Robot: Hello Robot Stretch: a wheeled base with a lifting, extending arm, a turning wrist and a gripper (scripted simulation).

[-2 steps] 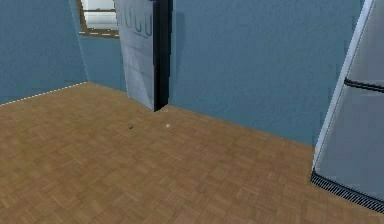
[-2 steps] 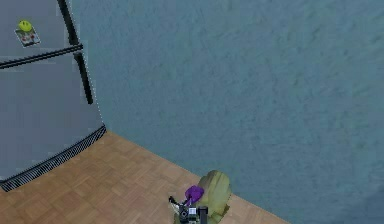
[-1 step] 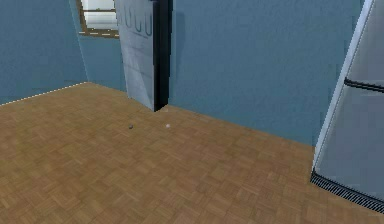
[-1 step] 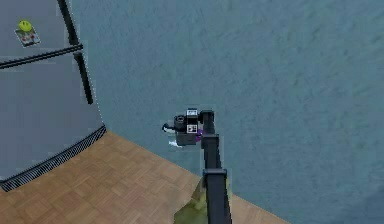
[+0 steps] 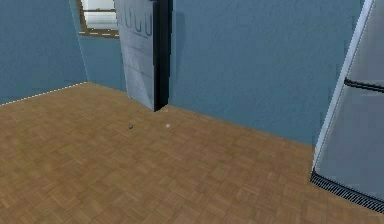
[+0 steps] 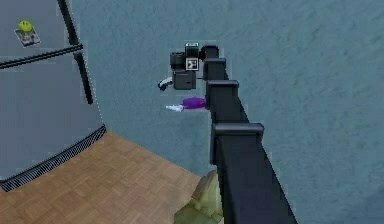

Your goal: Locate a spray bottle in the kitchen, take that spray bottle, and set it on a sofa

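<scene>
Arm side view: fridge (image 6: 45, 110), maybe bottle (image 6: 192, 102)

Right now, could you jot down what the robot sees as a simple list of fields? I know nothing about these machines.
room: blue walls, wooden floor
fridge: grey fridge at the arm side view's left
door: grey door standing next to a window
arm: dark arm reaching toward the wall
gripper: gripper holds a purple object with a pale tip, hanging clear of the floor
</scene>
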